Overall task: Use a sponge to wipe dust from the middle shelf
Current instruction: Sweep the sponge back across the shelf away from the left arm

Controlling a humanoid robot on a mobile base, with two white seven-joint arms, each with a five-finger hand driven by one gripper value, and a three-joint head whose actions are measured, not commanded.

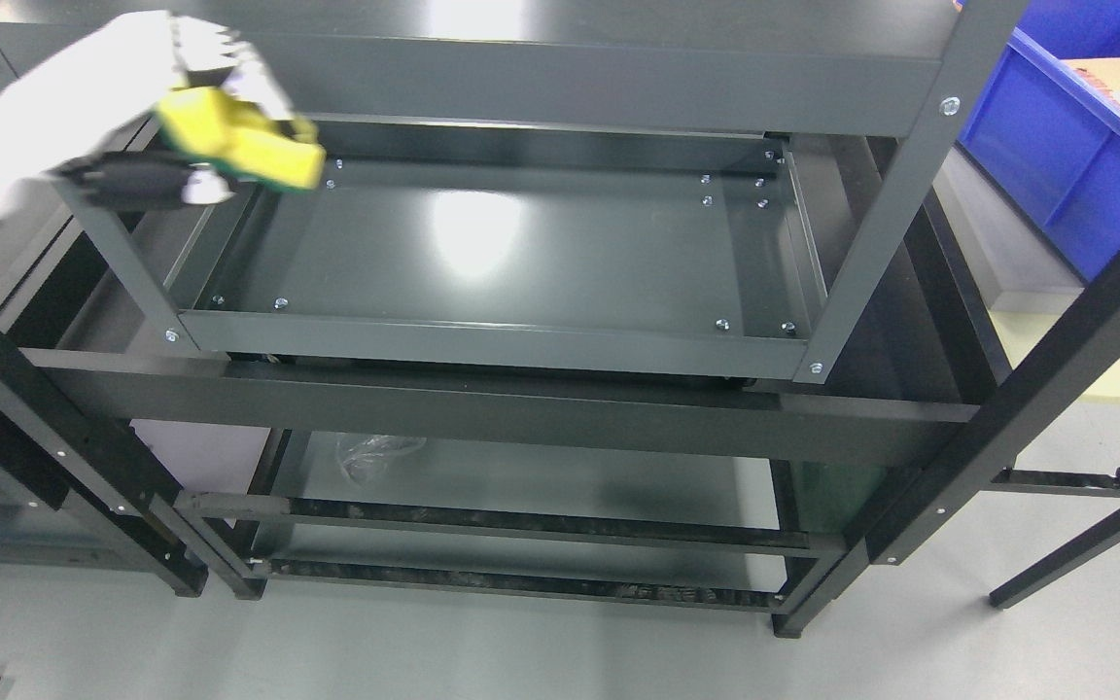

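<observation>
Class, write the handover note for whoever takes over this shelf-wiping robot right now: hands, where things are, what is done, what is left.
Left robot hand: shut on the yellow sponge, held at the far-left corner of the middle shelf, by the rack's left upright.
Right robot hand: not in view.
Middle shelf: bare dark metal tray with a light glare; whether the sponge touches it cannot be told.
Done: sponge picked up and brought to the shelf.
Left: whether any part has been wiped cannot be told; sweep the sponge across the tray, probably from this left corner towards the right.
</observation>
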